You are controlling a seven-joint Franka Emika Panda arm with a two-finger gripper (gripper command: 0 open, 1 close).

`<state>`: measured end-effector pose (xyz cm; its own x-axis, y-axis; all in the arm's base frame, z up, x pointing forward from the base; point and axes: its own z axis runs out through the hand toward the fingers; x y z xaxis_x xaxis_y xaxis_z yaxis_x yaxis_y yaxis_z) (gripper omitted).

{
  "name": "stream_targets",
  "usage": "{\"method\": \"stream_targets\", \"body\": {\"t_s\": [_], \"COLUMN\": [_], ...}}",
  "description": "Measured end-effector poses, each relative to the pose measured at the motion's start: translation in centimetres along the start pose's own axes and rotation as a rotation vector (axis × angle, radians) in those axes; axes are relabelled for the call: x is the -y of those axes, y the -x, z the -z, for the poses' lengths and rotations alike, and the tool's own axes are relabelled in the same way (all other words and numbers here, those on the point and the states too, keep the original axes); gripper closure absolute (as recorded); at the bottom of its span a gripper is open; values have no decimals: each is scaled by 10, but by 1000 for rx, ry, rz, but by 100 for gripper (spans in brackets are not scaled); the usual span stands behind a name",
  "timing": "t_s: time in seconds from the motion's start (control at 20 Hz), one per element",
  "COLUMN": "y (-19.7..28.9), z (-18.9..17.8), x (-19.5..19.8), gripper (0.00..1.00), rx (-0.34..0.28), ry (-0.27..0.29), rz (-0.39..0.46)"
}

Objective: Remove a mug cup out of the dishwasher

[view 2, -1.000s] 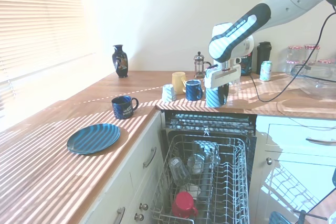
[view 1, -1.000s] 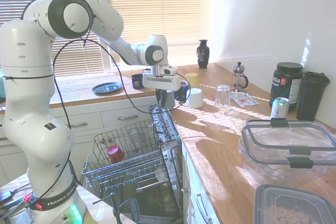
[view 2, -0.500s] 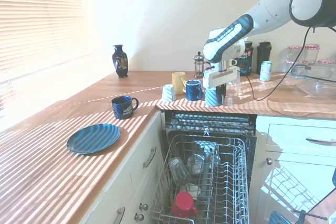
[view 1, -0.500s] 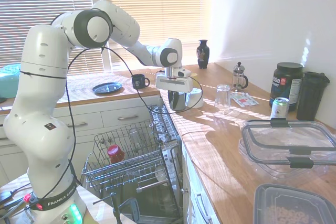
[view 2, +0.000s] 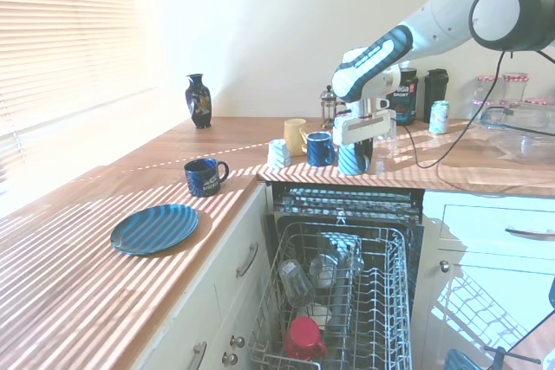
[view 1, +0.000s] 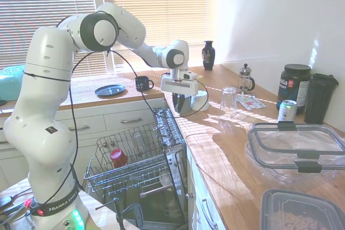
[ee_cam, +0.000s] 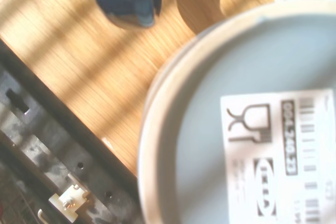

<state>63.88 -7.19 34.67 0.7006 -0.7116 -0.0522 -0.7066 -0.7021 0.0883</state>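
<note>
first exterior view: gripper (view 1: 182,94) closed around the mug cup (view 1: 183,103), upside down on the wooden counter (view 1: 226,149) just past the dishwasher (view 1: 161,187) edge; red mug (view 1: 118,158) sits in the pulled-out rack (view 1: 135,168).
second exterior view: mug cup beside a blue mug (view 2: 319,149) and a yellow cup (view 2: 295,136).
wrist view: grey mug base with white label (ee_cam: 278,156) fills the frame, counter beneath.

The mug cup (ee_cam: 247,124) between the jaws looks matt and smooth, a white paper label (ee_cam: 281,156) stuck on its base. Beneath it – a warm, grained wooden surface (view 1: 226,149); lower down, the dishwasher's (view 2: 347,301) dark, dull top edge.
</note>
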Motion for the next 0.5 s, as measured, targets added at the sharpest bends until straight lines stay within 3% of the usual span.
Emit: {"method": "stream_targets", "body": {"t_s": [0.3, 0.5], "y": [5, 38], "z": [4, 11], "x": [3, -9], "gripper": [0, 0], "rx": [-12, -32], "ry": [-2, 18], "rz": [-12, -14]}}
